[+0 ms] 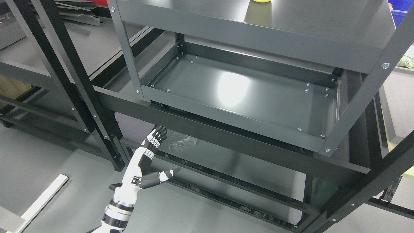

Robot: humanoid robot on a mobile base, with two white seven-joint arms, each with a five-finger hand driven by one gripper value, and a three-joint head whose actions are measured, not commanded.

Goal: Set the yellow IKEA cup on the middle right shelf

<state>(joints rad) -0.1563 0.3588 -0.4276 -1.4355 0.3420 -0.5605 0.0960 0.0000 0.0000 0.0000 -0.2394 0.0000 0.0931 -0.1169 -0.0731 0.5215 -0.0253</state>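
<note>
The yellow cup point(261, 1) shows only as a yellow sliver at the top edge, standing on the upper grey shelf point(307, 19). Below it lies the middle shelf point(245, 90), a grey metal tray with nothing on it. My left hand point(152, 155) is raised at the lower left, below and in front of the shelf's black front beam point(226, 136). Its fingers are spread, the thumb sticks out to the right, and it holds nothing. It is far from the cup. My right arm is out of view.
A black frame post point(97, 119) stands just left of my hand. A crumpled clear plastic bag point(181, 142) lies on the lower level behind the beam. A white strip point(45, 197) lies on the grey floor at the lower left. A blue bin point(399, 13) shows at the top right.
</note>
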